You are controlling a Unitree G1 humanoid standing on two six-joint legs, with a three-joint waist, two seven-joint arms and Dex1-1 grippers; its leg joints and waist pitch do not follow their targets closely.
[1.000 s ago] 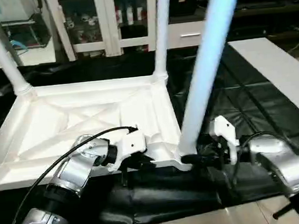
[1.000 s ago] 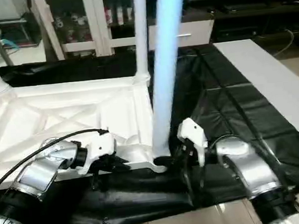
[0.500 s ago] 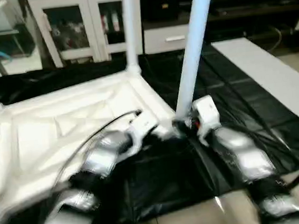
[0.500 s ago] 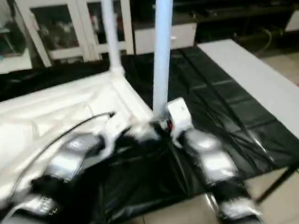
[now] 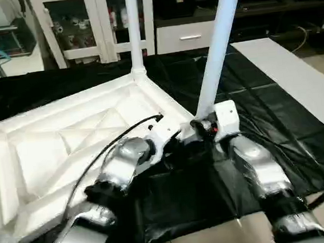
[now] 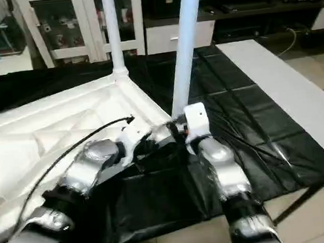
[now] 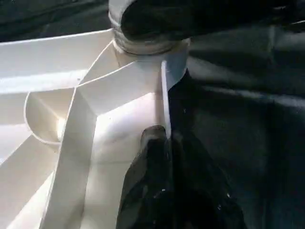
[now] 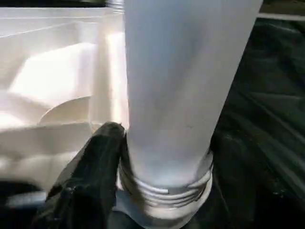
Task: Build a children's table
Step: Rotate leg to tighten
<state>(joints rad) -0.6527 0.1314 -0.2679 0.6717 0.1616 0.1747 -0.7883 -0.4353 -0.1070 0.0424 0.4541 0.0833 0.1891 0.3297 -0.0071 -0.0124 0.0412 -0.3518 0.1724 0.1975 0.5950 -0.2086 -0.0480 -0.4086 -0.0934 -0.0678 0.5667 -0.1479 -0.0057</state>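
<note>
On the black sheet (image 5: 276, 116) that covers the work table, the white table top (image 5: 67, 148) lies upside down, its X-ribbed underside facing up. Two legs stand upright in corner sockets — the far leg (image 5: 133, 26) at the back corner, the near leg (image 5: 218, 47) at the corner closest to the grippers. Another leg base shows at the left picture edge, too cut off to say more. The left gripper (image 7: 164, 138) is clenched on the thin side rim of the table top (image 7: 164, 95), one black finger on each face of the rim, just beside the socket of the near leg. In the left wrist view the threaded collar of that socket (image 7: 147, 45) sits past the fingertips, partly dark from something in front of it. The right gripper (image 5: 200, 128) is at the base of the near leg (image 8: 186, 90); one black finger (image 8: 102, 152) lies against the leg just above its threaded end (image 8: 164, 188), and the other finger is hidden, so I cannot tell whether the leg is truly grasped or the jaws stand loose around it. The right arm's white wrist housing (image 5: 226, 118) sits just beside the leg. A black cable (image 5: 118, 138) runs along the left forearm. Behind, a white cabinet with glass doors (image 5: 89, 22) and a pale mat (image 5: 296, 80) to the right of the sheet.
</note>
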